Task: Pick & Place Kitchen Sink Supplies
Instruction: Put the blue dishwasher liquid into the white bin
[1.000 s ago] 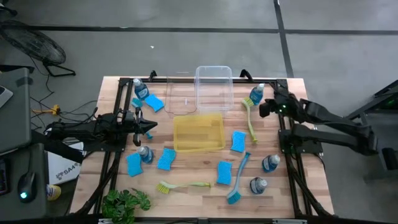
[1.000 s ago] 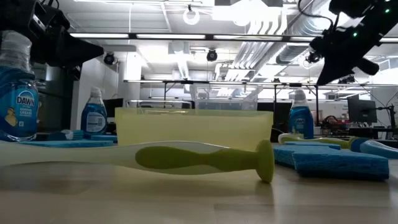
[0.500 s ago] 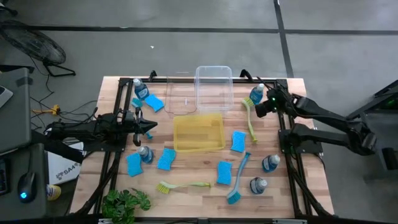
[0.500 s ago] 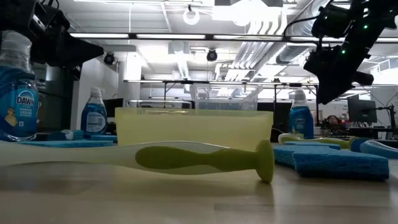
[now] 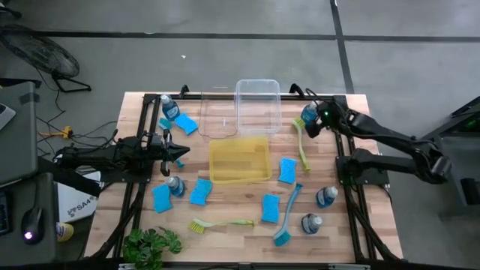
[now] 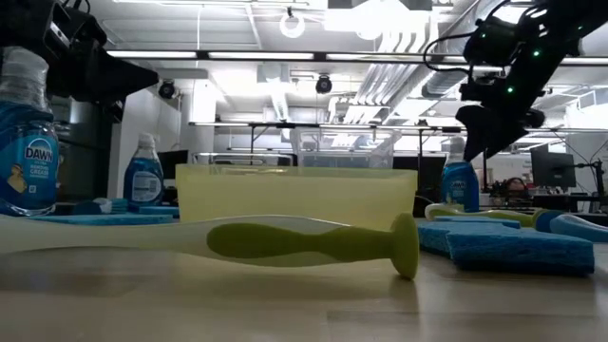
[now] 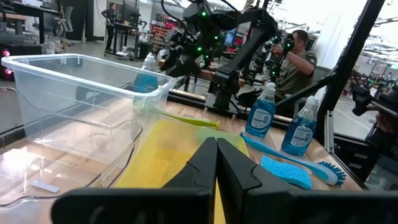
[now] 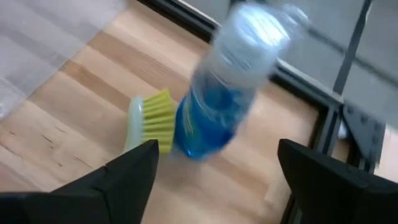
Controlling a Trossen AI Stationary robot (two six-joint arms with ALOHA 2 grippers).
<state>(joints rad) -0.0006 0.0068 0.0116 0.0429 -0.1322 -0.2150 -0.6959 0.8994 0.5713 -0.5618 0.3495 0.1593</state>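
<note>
Right gripper (image 8: 214,180) spread wide above the bottle (image 8: 230,87) at the table's far right corner, fingers (image 8: 134,177) set to straddle it for a grasp. Bottle upright, beside the yellow-green brush (image 8: 152,121) head, probably touching it, though blurred. Left gripper (image 5: 178,153) shut and empty, parked by the yellow bin (image 5: 240,160), clear of the work.
</note>
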